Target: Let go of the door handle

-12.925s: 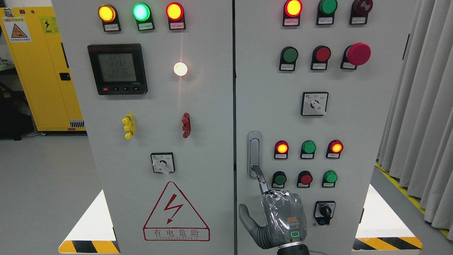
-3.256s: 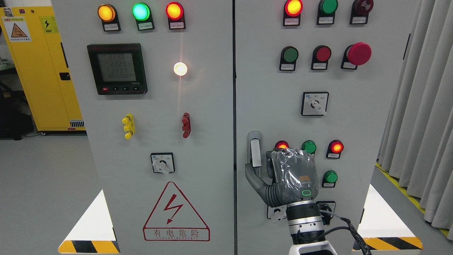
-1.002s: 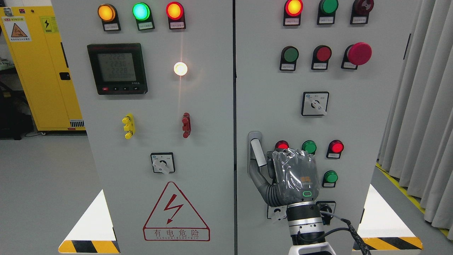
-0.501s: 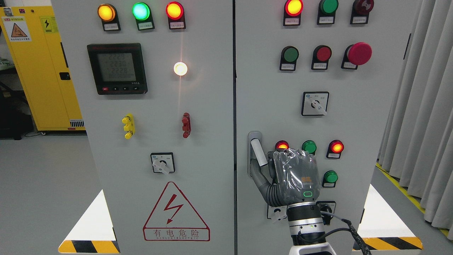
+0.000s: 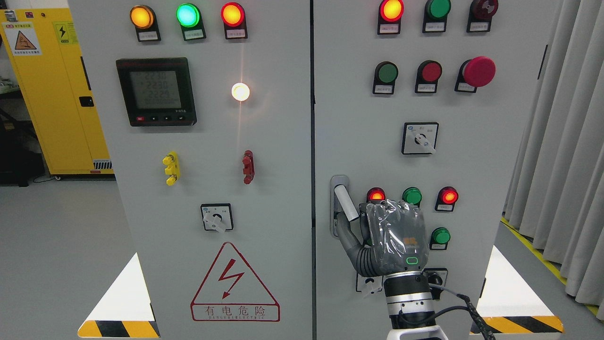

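One right hand [image 5: 394, 236] curled on door handle [image 5: 346, 203] | grey cabinet [image 5: 264, 141] | curtain [image 5: 561, 141] right

Cabinet [image 5: 283, 141] pale grey. Top row on it: amber lamp [image 5: 142, 17], green lamp [image 5: 188, 15], red lamp [image 5: 232, 14]. Below those, black meter [image 5: 156, 91] w/ grey screen, yellow clip [image 5: 171, 168], dark red clip [image 5: 247, 166]. Low on cabinet, warning triangle [image 5: 234, 282] red outline w/ red bolt. Big red button [image 5: 478, 72] upper right. Left of cabinet, yellow locker [image 5: 47, 94]. Right hand [image 5: 394, 238] grey, shiny wrap.
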{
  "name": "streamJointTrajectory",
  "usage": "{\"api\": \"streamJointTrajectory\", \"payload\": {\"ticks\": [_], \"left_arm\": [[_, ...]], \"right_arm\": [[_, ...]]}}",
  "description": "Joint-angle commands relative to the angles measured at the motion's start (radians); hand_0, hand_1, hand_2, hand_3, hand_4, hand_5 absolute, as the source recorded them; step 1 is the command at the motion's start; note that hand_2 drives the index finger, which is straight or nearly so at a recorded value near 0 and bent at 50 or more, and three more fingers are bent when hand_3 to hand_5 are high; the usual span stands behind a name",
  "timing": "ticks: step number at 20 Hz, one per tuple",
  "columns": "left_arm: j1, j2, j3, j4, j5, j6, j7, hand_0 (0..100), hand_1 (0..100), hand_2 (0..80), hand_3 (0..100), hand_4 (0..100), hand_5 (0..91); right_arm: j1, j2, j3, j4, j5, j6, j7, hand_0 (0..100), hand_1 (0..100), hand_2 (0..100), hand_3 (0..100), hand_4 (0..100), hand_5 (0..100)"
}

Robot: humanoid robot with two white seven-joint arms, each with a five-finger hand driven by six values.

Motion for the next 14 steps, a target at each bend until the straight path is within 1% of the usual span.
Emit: {"api": "streamJointTrajectory", "payload": {"ticks": [1,14], "left_arm": [[0.0,0.0,0.0,-0.012,0.0,-0.001,0.0,12,56,0.0,0,0,0.0],[0.0,0.0,0.0,-0.012,0.0,-0.001,0.0,12,56,0.0,0,0,0.0]], "right_arm": [[0.001,0.0,-0.003,-0.002,-0.003,0.0,0.002,66,46,100,100,100,100],[0.001,0.0,-0.012,-0.013,-0.004,0.0,0.002,63,44,100,100,100,100]]}}
